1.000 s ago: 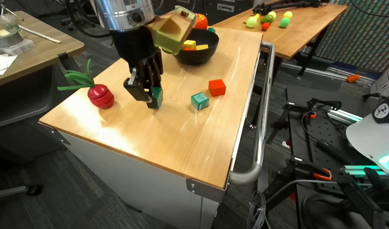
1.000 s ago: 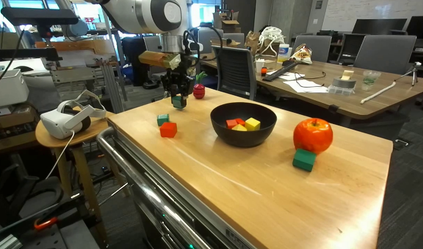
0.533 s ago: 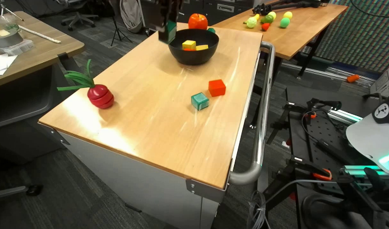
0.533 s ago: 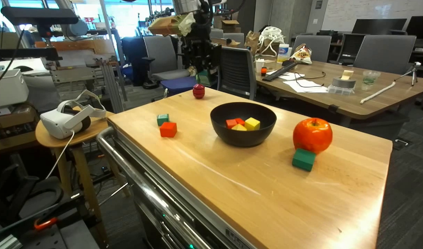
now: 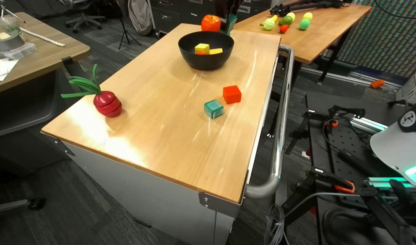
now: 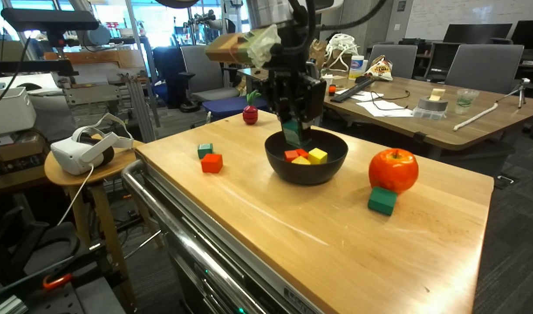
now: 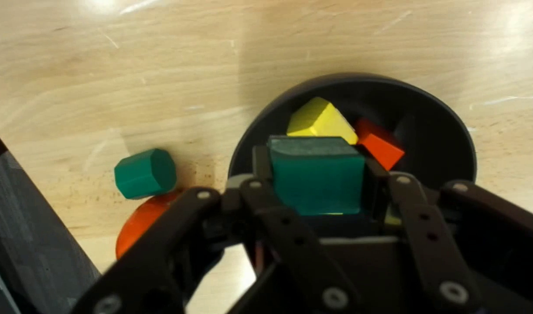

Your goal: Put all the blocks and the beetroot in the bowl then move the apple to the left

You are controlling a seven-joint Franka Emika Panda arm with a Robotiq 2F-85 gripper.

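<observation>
The fingers (image 7: 263,165) were closed about a teal-green block (image 7: 316,185), which hung above the bowl (image 6: 305,175), apparently not yet let go. In the bowl lay two yellow blocks (image 6: 317,156) and what looked like two red-orange blocks (image 6: 291,156), so that much seemed done, and the teal-green block was probably next to join them. Farther out on the tabletop (image 6: 358,244), a faceted green block (image 6: 382,201) sat right by the apple (image 6: 393,168); whether they touched could not be told. Away on the other side of the bowl, a small green cube (image 6: 205,151) and a red-orange cube (image 6: 212,163) stood near each other, and the beetroot (image 6: 250,116) rested well apart, leaves uppermost. These three blocks and the beetroot were left for the bowl; shifting the apple left, last in the task's order, presumably remained too.
</observation>
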